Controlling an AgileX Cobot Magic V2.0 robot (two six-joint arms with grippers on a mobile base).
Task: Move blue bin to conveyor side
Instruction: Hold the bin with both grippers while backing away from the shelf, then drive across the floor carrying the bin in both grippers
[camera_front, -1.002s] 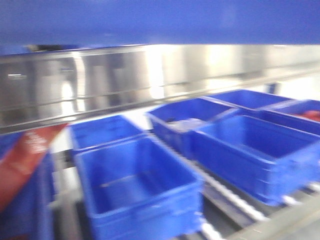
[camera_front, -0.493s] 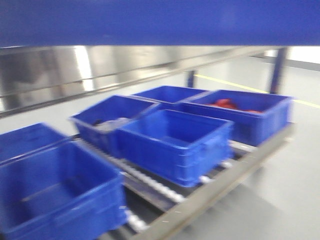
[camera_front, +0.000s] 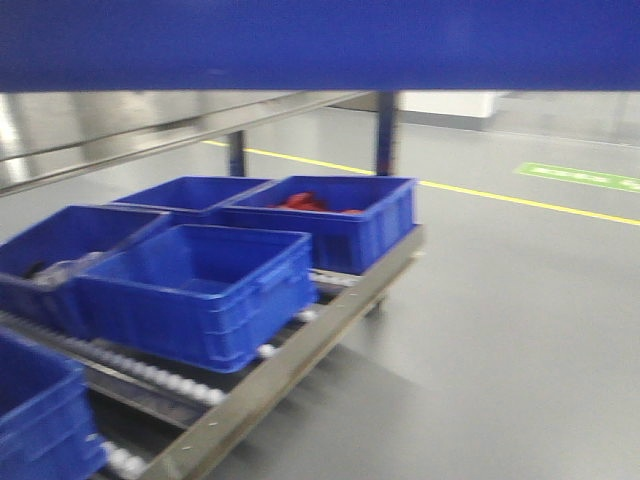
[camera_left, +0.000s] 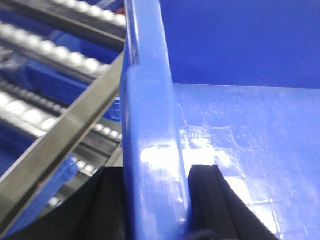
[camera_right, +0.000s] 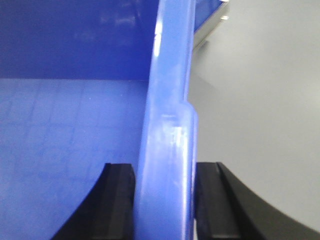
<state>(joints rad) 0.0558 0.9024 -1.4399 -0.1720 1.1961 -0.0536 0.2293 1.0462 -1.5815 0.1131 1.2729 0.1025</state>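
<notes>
The blue bin is held between both grippers. In the front view only its glossy blue wall (camera_front: 320, 45) shows, as a band across the top. In the left wrist view my left gripper (camera_left: 155, 172) is shut on the bin's thick rim (camera_left: 150, 115), one black finger (camera_left: 207, 192) inside the bin and one outside. In the right wrist view my right gripper (camera_right: 164, 167) is shut on the opposite rim (camera_right: 167, 100), one finger (camera_right: 117, 195) inside and one outside. The bin's inside floor (camera_left: 260, 130) shows nothing in it. The conveyor is in view.
A stainless steel rack with white rollers (camera_front: 300, 345) stands at the left and carries several other blue bins (camera_front: 200, 285), one holding red things (camera_front: 320, 205). To the right is grey floor (camera_front: 500, 330) with a yellow line (camera_front: 520, 200) and a green marking (camera_front: 580, 177).
The front view has swung right: the rack and its bins have slid to the left and grey floor has come into view on the right. The held bin stays across the top.
</notes>
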